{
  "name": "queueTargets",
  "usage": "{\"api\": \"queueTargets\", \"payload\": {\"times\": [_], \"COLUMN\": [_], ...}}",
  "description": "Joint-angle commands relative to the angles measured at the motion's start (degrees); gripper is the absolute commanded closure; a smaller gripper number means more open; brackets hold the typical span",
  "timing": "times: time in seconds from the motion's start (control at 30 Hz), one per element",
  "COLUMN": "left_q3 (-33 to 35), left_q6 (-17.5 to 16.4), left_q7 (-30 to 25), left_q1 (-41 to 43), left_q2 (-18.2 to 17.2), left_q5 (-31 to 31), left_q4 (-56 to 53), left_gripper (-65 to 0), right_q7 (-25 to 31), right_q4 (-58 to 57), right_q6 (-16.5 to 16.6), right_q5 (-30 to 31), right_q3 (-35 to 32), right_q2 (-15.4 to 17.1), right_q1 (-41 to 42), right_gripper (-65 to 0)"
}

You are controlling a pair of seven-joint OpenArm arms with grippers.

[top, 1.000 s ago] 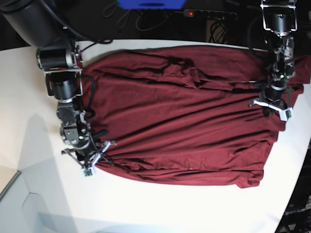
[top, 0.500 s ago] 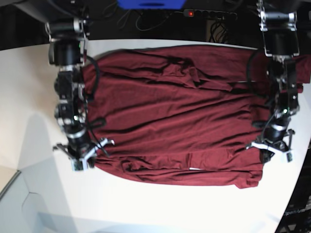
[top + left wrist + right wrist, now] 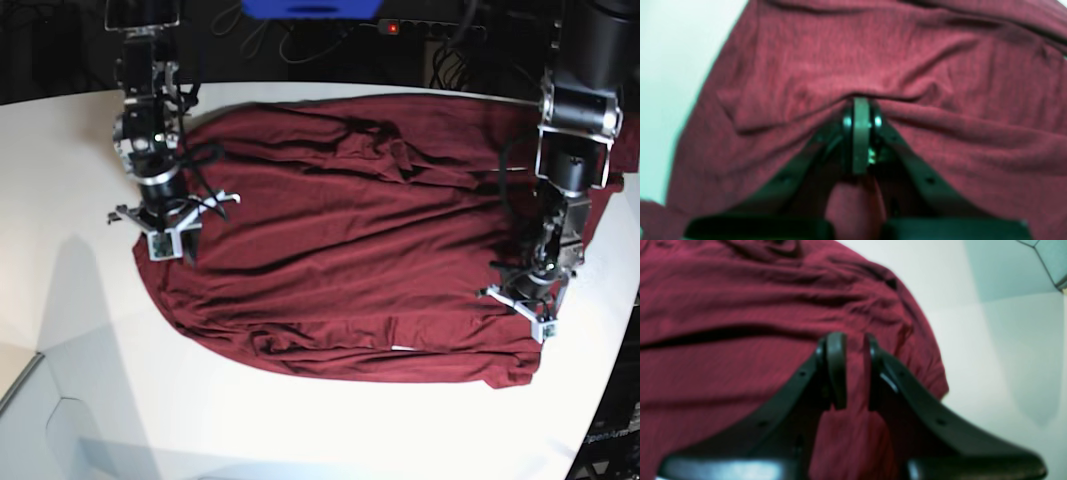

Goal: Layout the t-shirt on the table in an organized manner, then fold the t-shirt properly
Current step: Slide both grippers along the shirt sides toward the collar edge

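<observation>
The maroon t-shirt (image 3: 360, 230) lies spread and wrinkled across the white table (image 3: 60, 180). My right gripper (image 3: 165, 238) is at the shirt's left edge in the base view. In the right wrist view the right gripper (image 3: 853, 370) has its jaws nearly together with nothing between them. My left gripper (image 3: 522, 306) is at the shirt's right side near the lower corner. In the left wrist view the left gripper (image 3: 861, 103) is shut, pinching a ridge of the shirt (image 3: 940, 66).
A power strip (image 3: 430, 30) with a red light, cables and a blue object (image 3: 310, 8) lie beyond the table's far edge. The table's curved edge (image 3: 610, 400) runs close to the left arm. A pale panel (image 3: 30, 420) sits at the lower left corner.
My right gripper has moved toward the far edge along the shirt's left side, rising above the fabric. My left gripper has moved toward the near edge, then slightly inward.
</observation>
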Motion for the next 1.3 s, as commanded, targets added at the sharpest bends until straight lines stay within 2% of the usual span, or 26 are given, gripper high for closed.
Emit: {"api": "queueTargets", "payload": {"times": [0.0, 0.13, 0.23, 0.47, 0.7, 0.87, 0.97, 1.1, 1.27], "left_q3": [-0.1, 0.0, 0.1, 0.1, 0.0, 0.0, -0.2, -0.1, 0.2], "left_q6": [0.6, 0.6, 0.6, 0.6, 0.6, 0.6, 0.6, 0.6, 0.6], "left_q7": [-3.0, -16.4, -21.4, -21.7, -21.6, -21.6, -21.6, -21.6, -21.5], "left_q1": [-1.4, -4.6, -7.9, -9.7, -12.9, -13.8, -13.5, -13.3, -11.2], "left_q2": [-0.9, -1.0, -0.8, -1.1, -1.1, -1.2, -2.0, -2.3, -4.5], "left_q5": [2.0, 9.2, 11.7, 12.1, 12.0, 11.8, 11.6, 4.9, -4.2], "left_q4": [-2.4, -13.9, -19.2, -16.0, -14.9, -14.3, -14.2, -14.2, -13.2], "left_gripper": [-0.1, -0.1, -0.1, -0.1, -0.1, -0.1, -0.1, -0.1, -0.1], "right_q7": [1.6, 1.7, 1.7, 1.7, 1.8, 1.8, 2.0, 2.0, 2.1], "right_q4": [1.9, 4.3, 4.3, 3.2, -3.7, -10.3, -10.0, -5.9, -1.0], "right_q6": [-0.2, -0.2, -0.1, -0.1, -0.1, -0.1, -0.1, -0.1, -0.1], "right_q5": [0.2, -0.1, -0.1, 0.0, -0.1, 0.1, 0.1, 0.2, 0.2], "right_q3": [0.2, 0.2, 0.2, -0.3, 0.1, 0.7, 4.2, 6.7, 6.9], "right_q2": [0.3, 0.5, 0.5, 0.3, 0.5, 3.2, 3.1, 2.8, 2.8], "right_q1": [0.1, -4.1, -5.5, -7.5, -5.3, -3.9, -4.3, -6.0, -7.2], "right_gripper": [-8.1, -8.1, -8.1, -8.1, -8.1, -8.1, -8.1, -8.1, -8.1]}}
